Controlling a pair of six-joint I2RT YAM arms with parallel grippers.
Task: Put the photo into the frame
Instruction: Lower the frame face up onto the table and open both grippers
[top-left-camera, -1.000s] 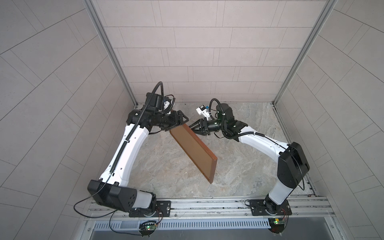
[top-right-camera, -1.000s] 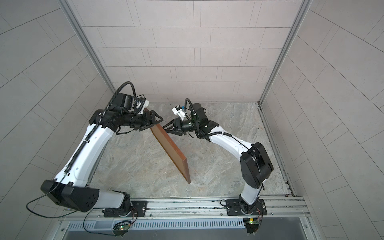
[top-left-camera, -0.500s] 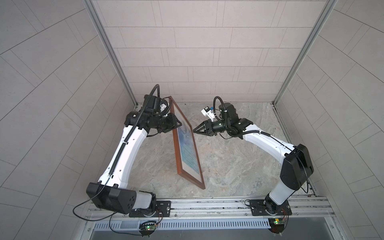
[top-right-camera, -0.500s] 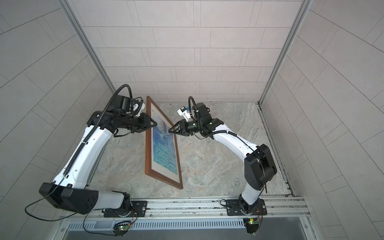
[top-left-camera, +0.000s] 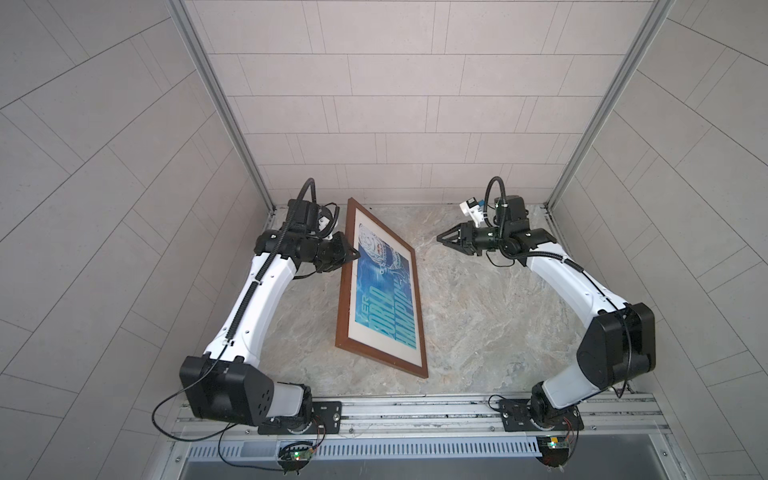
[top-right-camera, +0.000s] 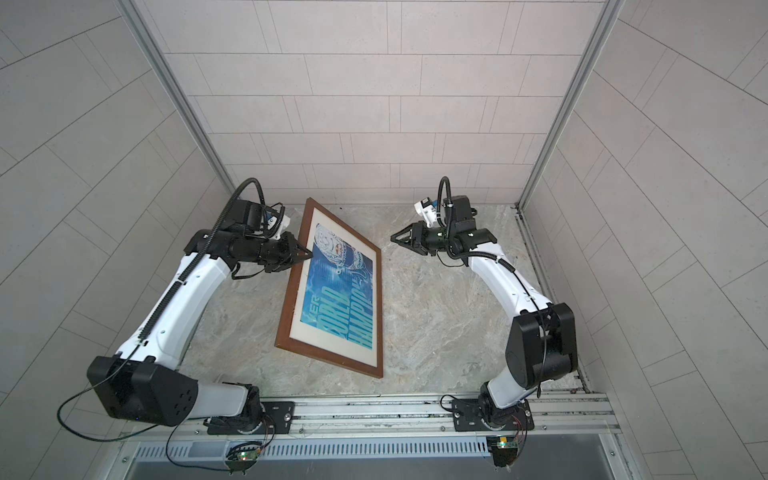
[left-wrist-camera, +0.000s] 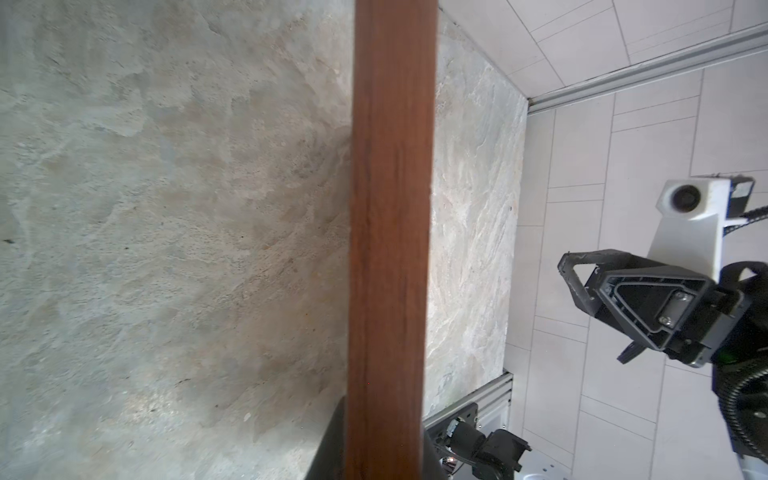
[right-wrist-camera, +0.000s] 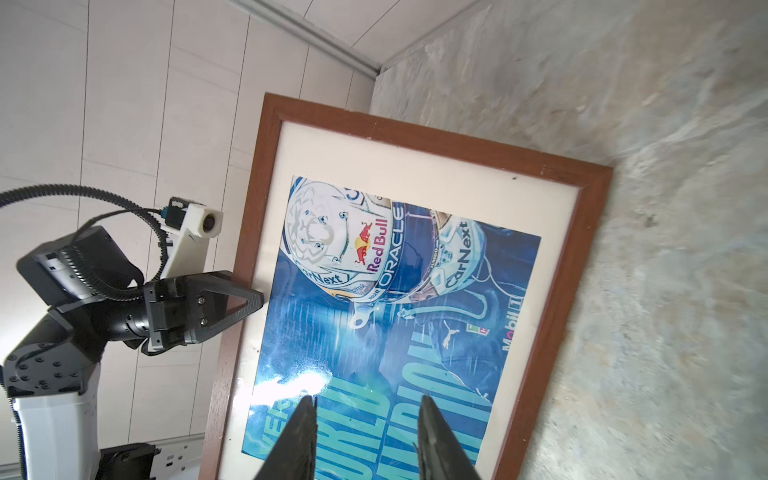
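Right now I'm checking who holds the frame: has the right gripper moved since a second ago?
Yes. The right gripper has drawn back to the right, off the frame and nearer the right corner post. The left gripper holds its edge.

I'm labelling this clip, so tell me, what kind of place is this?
Probably a robot test cell, not a home: left arm and right arm bolted to a metal rail, bare panel walls, and a stone-look tabletop.
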